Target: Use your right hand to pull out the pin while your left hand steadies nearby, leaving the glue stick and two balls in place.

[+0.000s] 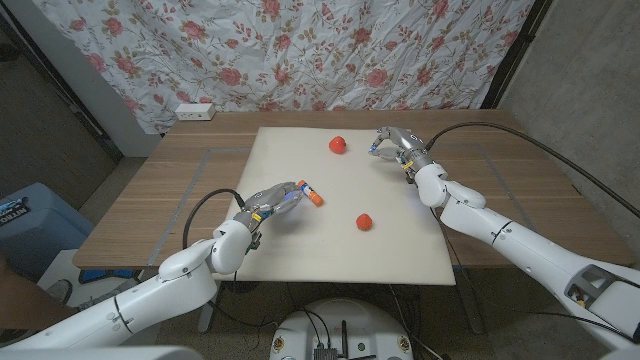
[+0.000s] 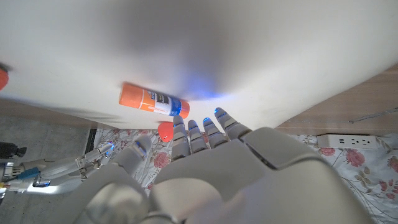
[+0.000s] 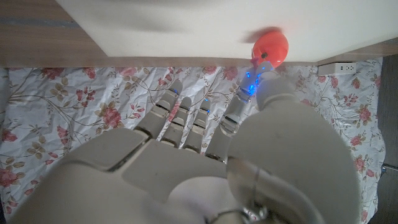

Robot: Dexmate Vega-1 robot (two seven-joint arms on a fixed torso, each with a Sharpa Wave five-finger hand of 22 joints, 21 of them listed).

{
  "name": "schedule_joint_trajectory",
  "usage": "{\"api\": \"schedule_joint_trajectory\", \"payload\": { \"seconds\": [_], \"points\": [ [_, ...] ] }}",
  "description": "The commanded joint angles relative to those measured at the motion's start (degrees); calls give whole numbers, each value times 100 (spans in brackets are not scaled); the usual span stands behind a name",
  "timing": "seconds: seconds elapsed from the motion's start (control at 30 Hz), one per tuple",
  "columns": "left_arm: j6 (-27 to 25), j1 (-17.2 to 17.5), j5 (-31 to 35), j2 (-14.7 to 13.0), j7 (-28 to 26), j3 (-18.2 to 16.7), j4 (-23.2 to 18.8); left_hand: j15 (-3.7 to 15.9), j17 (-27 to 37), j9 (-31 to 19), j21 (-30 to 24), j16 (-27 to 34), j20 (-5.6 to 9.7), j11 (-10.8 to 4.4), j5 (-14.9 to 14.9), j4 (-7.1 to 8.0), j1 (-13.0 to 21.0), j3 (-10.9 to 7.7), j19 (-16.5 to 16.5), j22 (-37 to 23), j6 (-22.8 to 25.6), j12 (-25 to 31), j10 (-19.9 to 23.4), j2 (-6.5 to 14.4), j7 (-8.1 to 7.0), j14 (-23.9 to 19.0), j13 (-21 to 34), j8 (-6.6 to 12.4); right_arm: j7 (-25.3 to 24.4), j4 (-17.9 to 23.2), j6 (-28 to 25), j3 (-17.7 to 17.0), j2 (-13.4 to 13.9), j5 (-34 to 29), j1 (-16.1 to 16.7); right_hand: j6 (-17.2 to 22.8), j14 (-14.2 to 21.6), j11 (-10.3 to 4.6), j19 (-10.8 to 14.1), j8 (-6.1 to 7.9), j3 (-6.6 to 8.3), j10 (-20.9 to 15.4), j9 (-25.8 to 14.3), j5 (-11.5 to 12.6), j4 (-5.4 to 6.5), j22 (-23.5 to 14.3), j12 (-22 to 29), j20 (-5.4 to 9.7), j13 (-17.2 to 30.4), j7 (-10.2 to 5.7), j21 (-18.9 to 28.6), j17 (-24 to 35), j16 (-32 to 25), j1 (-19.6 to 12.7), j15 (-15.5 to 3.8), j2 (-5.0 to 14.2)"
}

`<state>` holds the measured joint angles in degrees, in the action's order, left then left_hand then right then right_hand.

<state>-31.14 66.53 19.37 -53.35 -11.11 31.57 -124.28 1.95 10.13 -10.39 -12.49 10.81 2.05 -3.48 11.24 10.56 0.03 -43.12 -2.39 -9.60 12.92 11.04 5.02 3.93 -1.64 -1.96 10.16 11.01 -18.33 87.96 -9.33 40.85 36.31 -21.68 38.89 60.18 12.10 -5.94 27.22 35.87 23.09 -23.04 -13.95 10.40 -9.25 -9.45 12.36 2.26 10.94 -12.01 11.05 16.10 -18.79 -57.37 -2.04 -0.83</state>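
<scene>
Two red balls lie on the white mat (image 1: 300,250): one at the far middle (image 1: 338,145), one nearer the front (image 1: 364,221). An orange glue stick (image 1: 312,196) lies left of centre. My left hand (image 1: 272,203) reaches out with its fingers apart, their tips just short of the glue stick (image 2: 152,101), holding nothing. My right hand (image 1: 400,147) hovers at the mat's far right, to the right of the far ball (image 3: 270,45), fingers curled down. I cannot make out a pin, nor whether those fingertips pinch anything.
The mat lies on a wooden table (image 1: 170,190). A white power strip (image 1: 194,111) sits at the table's far left edge, in front of a flowered curtain (image 1: 300,50). A blue bin (image 1: 25,225) stands left of the table.
</scene>
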Motion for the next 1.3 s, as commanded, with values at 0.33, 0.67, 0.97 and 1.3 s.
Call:
{"api": "schedule_joint_trajectory", "payload": {
  "seconds": [0.33,0.67,0.97,1.3],
  "points": [
    [309,205,-909,339,-800,-517,221,89,-1,-9,9,-12,102,13,-20,-7,54,-57,-98,-16,-8,23,81,690,-28,-69,2,-15,-164,-277,506,-292,-199,790,139,152,31,13,39,-6,-20,-37,-11,15,11,-21,-17,-21,16,-68,8,32,-37,-24,-336,22],
    [564,248,-1304,535,-1106,-690,408,84,-2,-9,22,-19,106,21,-23,-10,54,-66,-107,-16,-31,21,88,683,-20,-64,2,-27,-302,-352,668,-397,-287,1084,250,159,21,14,15,-18,-25,-34,1,10,9,-21,-27,-36,16,-67,-3,35,-34,-25,-331,19],
    [874,421,-1765,715,-1395,-957,539,61,-1,-8,40,-33,106,35,-27,-12,50,-72,-105,-17,-66,15,83,671,-16,-39,2,-41,-304,-378,764,-432,-284,1244,320,176,-10,25,-60,-29,-29,-12,16,5,6,-20,-43,-44,17,-68,-33,39,-23,-30,-309,18],
    [1192,497,-2059,871,-1649,-1107,687,55,-1,-6,57,-41,107,42,-31,-18,46,-75,-109,-17,-156,5,67,655,-21,-20,1,-69,-267,-540,1103,-546,-322,1577,392,169,-42,58,-82,-50,-32,15,30,2,-4,-17,-60,-17,17,-70,-36,39,-9,-44,-294,6]
  ]
}}
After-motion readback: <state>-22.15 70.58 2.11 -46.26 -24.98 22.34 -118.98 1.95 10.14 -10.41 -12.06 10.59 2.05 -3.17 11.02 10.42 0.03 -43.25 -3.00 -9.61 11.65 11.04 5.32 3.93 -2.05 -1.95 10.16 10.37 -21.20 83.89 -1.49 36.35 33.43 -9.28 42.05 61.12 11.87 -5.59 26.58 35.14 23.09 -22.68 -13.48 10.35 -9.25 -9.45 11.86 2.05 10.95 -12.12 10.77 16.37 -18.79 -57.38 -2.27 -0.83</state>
